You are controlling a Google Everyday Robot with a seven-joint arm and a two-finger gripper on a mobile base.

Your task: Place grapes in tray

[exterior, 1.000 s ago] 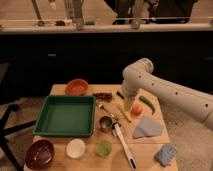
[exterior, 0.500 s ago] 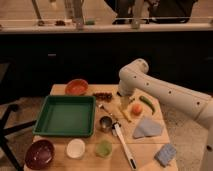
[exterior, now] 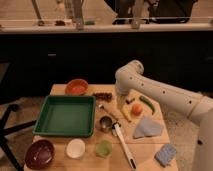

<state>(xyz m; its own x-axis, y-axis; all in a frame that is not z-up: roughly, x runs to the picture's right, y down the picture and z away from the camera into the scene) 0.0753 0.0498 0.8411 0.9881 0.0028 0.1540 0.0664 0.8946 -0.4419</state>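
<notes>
The grapes [exterior: 102, 95] are a small dark reddish bunch lying on the wooden table, just right of the orange bowl and beyond the tray's far right corner. The tray [exterior: 64, 99] is a large square green one on the left half of the table, and nothing lies in it. My gripper [exterior: 120, 101] hangs from the white arm, pointing down at the table a little to the right of the grapes, between them and the orange fruit. It holds nothing that I can see.
An orange bowl [exterior: 76, 87] stands behind the tray. A dark red bowl [exterior: 40, 153], a white cup [exterior: 76, 148] and a green cup [exterior: 104, 148] line the front edge. A metal cup [exterior: 105, 123], a white-handled brush [exterior: 123, 145], an orange fruit [exterior: 136, 108], a green pepper [exterior: 147, 103], a grey cloth [exterior: 147, 127] and a blue sponge [exterior: 166, 154] lie on the right.
The arm has swung left and down, bringing the gripper closer to the grapes. The objects on the table have not moved.
</notes>
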